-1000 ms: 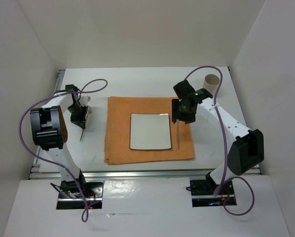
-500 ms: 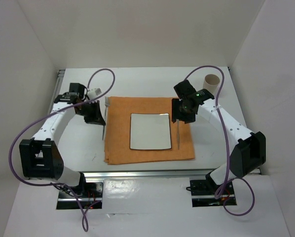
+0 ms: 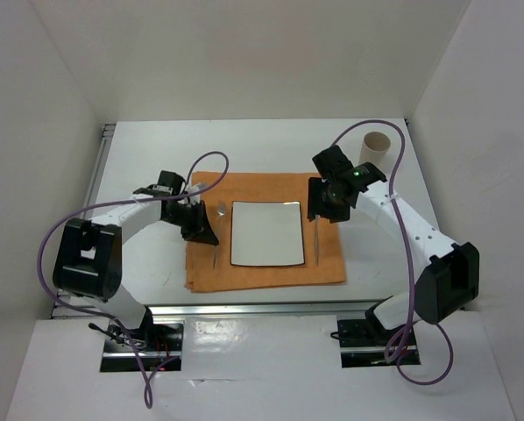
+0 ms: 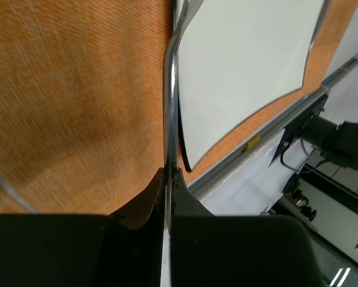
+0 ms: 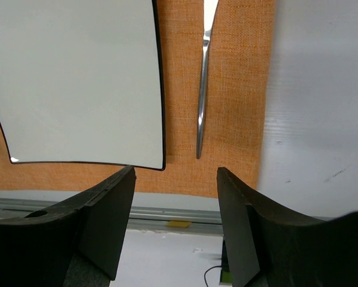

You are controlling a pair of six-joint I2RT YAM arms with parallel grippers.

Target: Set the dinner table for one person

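The white dinner table (image 3: 148,158) carries an orange cloth (image 3: 266,189) with a square white plate (image 3: 265,232) on it. My left gripper (image 3: 201,226) is shut on a silver fork (image 3: 215,250), holding it low over the cloth's left strip beside the plate. In the left wrist view the fork's handle (image 4: 170,89) runs out from the closed jaws (image 4: 169,179), along the plate's edge (image 4: 245,60). A knife (image 3: 317,241) lies on the cloth right of the plate. My right gripper (image 3: 325,203) is open and empty above the knife's far end, with the knife (image 5: 202,101) lying free beyond it (image 5: 176,173).
A tan paper cup (image 3: 376,143) stands at the table's back right corner. Metal rails (image 3: 262,307) run along the near edge and the left side. White walls enclose the table on three sides.
My left arm swung right from the table's left side, carrying the fork over the cloth's left strip beside the plate. The right gripper has barely moved.
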